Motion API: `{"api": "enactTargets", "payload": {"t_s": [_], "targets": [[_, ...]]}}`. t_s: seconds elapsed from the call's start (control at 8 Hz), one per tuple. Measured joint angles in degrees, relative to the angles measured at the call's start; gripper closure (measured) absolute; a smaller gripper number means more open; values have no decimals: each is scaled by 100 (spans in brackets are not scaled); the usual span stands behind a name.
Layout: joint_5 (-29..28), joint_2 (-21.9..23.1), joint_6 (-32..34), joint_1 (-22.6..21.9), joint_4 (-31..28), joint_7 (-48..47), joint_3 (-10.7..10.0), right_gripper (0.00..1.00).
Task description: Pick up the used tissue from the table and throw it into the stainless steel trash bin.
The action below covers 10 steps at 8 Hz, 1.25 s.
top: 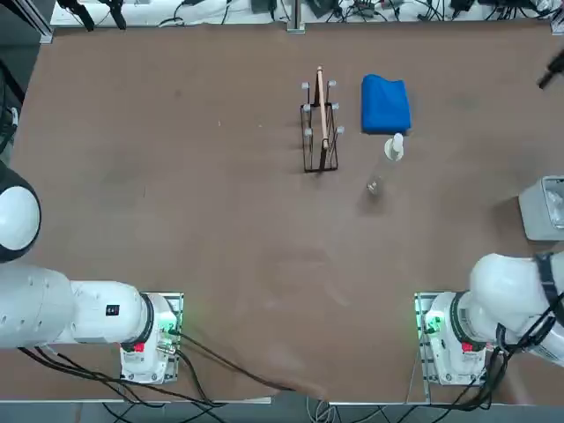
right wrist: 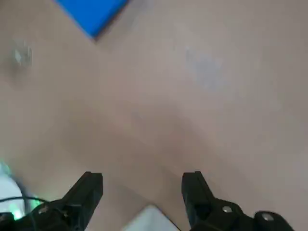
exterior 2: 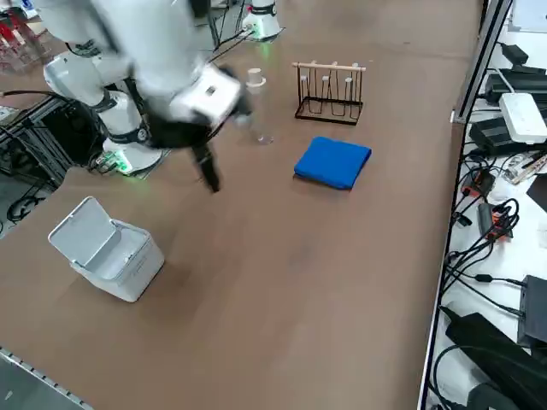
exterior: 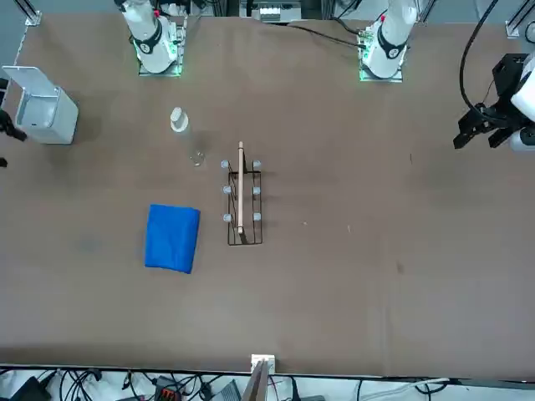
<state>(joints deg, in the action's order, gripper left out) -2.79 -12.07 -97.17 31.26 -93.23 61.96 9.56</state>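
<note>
two spread fingers [right wrist: 91,185], right gripper [right wrist: 143,185] above table [right wrist: 216,96]

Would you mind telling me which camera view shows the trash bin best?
The right side view: the bin sits whole there, lid raised, on the table. The front view also shows all of it, near the picture's left edge. The top view cuts it at the right edge. The wrist view shows only a pale corner between the open end effector fingers.
</note>
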Motion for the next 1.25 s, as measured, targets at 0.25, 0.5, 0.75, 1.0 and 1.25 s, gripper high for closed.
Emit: {"api": "enactTargets", "payload": {"t_s": [0.25,0.5,0.75,1.0,1.25], "targets": [[-179,-5,0,-816,364,-1896,103,0],[-279,46,6,-1368,617,-3348,161,0],[-304,289,59,-1592,742,-4415,365,0],[-306,696,492,-1703,779,-5509,628,0],[-304,1072,757,-1758,740,-5857,702,0]]}}
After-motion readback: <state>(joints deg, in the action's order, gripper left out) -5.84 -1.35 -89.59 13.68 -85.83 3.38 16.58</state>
